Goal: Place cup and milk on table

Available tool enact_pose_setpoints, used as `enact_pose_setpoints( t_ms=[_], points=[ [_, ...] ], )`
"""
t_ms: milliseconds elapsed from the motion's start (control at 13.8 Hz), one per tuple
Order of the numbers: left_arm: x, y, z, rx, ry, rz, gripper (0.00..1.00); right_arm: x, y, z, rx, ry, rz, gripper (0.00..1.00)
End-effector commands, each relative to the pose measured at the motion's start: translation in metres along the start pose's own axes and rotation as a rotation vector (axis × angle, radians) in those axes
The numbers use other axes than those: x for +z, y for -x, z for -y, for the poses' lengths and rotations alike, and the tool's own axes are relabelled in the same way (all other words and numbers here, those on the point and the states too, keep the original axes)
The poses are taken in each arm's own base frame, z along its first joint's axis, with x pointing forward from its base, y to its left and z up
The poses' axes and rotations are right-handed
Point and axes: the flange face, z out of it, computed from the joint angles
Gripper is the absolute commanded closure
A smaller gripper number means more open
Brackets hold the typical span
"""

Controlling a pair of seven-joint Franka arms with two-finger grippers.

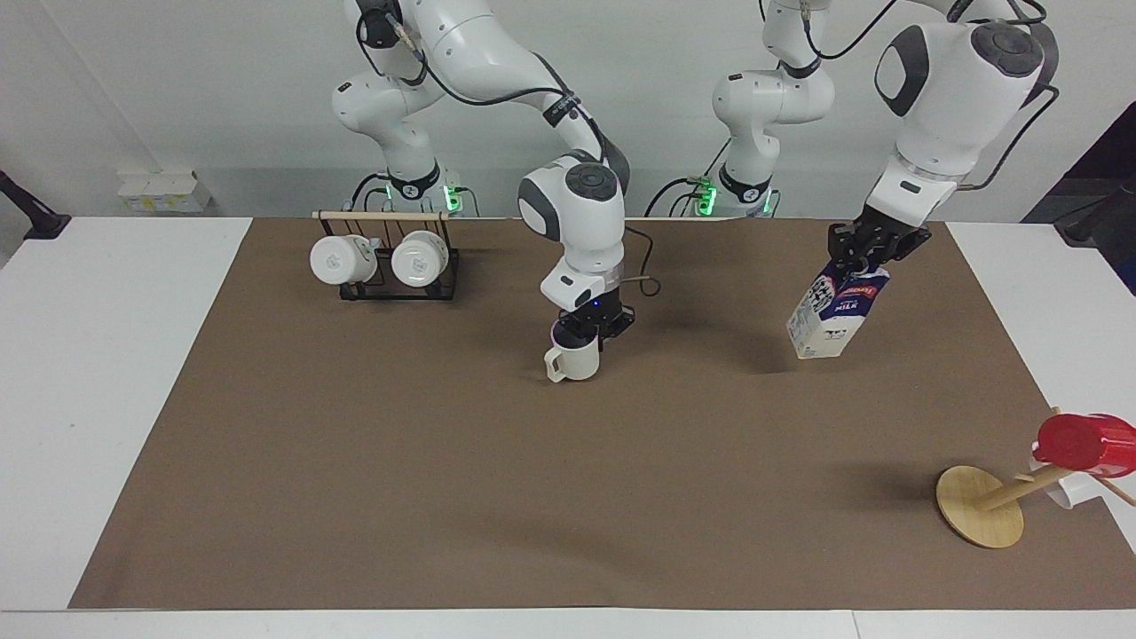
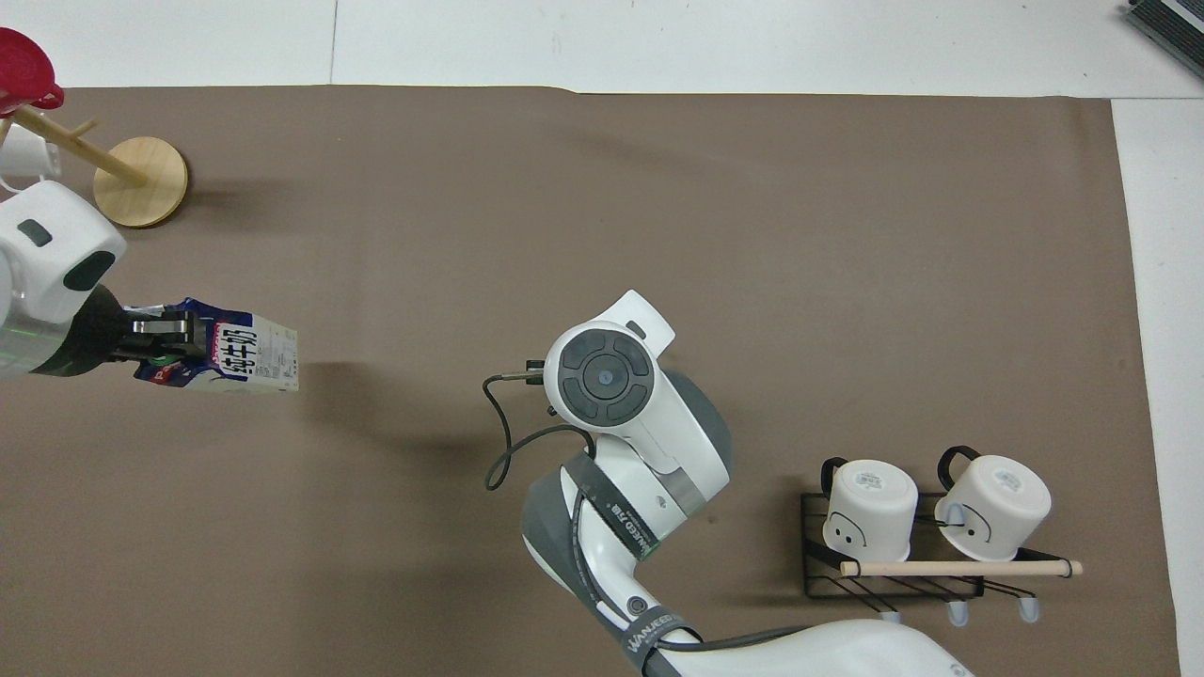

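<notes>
Firmly clamped on its rim by the right gripper, the cup is held low over the brown sheet of the table; contact cannot be told. Pinched at its gable by the left gripper, the milk is hung upright above the sheet. Neither is released yet. Overhead, the cup is hidden.
</notes>
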Motion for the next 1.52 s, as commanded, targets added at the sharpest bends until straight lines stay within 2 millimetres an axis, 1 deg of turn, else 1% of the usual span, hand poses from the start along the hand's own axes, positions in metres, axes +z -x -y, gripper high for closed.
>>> enact_pose_setpoints(
  t_ms=[0,72,145,217,361,434,506,578,651,795,940,1084,1229,1301,1446],
  points=[
    [-0.007,0.003,-0.015,-0.035,-0.001,0.013,0.63,0.003,-0.004,-0.001,-0.011,-0.003,-0.009,1.00],
    [-0.007,0.003,-0.017,-0.046,0.000,0.014,0.63,0.007,-0.001,-0.002,-0.011,0.002,-0.002,0.69],
    [-0.007,0.004,-0.019,-0.062,0.009,0.015,0.63,0.008,0.000,-0.003,-0.009,0.004,0.000,0.22],
    [-0.008,0.005,-0.019,-0.070,0.015,0.017,0.63,0.008,0.000,-0.003,-0.010,0.008,0.001,0.00],
    [-0.007,0.005,-0.021,-0.090,0.030,0.026,0.63,0.004,-0.002,-0.004,-0.007,0.006,-0.003,0.00],
    [-0.007,0.006,-0.023,-0.115,0.044,0.030,0.63,-0.003,-0.003,-0.006,-0.003,0.005,-0.004,0.00],
    [-0.007,0.007,-0.027,-0.129,0.060,0.037,0.63,-0.017,-0.005,-0.006,0.009,-0.005,-0.014,0.00],
    [-0.006,0.009,-0.030,-0.139,0.063,0.041,0.63,-0.034,-0.009,-0.013,0.026,-0.011,-0.020,0.00],
    [-0.007,0.011,-0.042,-0.136,0.061,0.041,0.63,-0.056,-0.014,-0.022,0.042,-0.016,-0.027,0.00],
    [-0.006,0.016,-0.058,-0.155,0.058,0.048,0.63,-0.101,-0.027,-0.053,0.084,-0.018,-0.035,0.00],
    [-0.007,0.023,-0.080,-0.155,0.057,0.046,0.63,-0.134,-0.037,-0.086,0.117,-0.012,-0.034,0.00],
    [-0.009,0.031,-0.107,-0.171,0.061,0.032,0.63,-0.154,-0.039,-0.104,0.126,-0.004,-0.027,0.00],
    [-0.008,0.041,-0.135,-0.151,0.067,0.021,0.63,-0.174,-0.049,-0.137,0.135,0.004,-0.031,0.00],
    [-0.006,0.045,-0.150,-0.139,0.073,0.012,0.63,-0.185,-0.050,-0.151,0.116,0.009,-0.024,0.00],
    [0.000,0.051,-0.174,-0.174,0.084,-0.006,0.63,-0.209,-0.051,-0.186,0.100,0.016,-0.009,0.00]
  ],
)
